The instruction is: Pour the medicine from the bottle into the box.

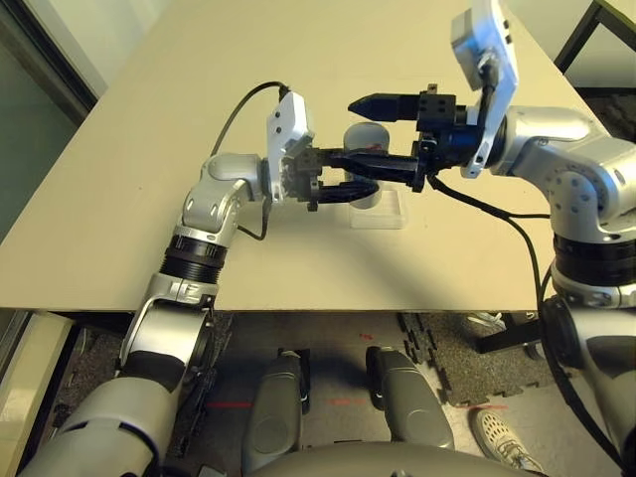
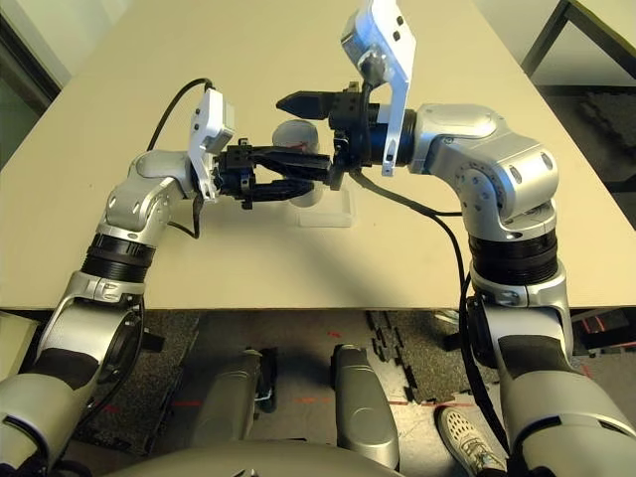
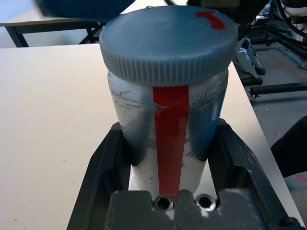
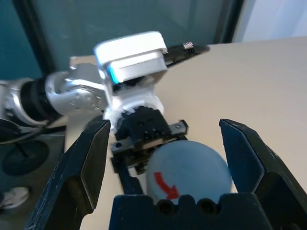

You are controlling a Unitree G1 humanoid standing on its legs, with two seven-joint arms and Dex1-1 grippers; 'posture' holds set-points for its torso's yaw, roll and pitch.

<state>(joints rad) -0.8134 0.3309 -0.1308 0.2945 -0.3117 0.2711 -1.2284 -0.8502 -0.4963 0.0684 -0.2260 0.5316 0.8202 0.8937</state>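
Note:
The bottle point(image 3: 144, 110), silvery-grey with a red stripe, stands upright over the box point(image 1: 390, 214), a clear shallow tray on the table. My left gripper point(image 3: 169, 128) is shut on the bottle's body from the left side. Its round grey cap point(image 4: 187, 167) with a red mark is still on top. My right gripper point(image 1: 343, 131) reaches in from the right with its fingers point(image 4: 88, 163) wide open on either side of the cap, not touching it. Whether the bottle rests in the box or hangs just above it is hidden by the grippers.
The beige table point(image 1: 149, 149) is bare around the box. Its front edge runs close below the arms. A dark table leg point(image 1: 586, 30) stands at the far right, beyond the table.

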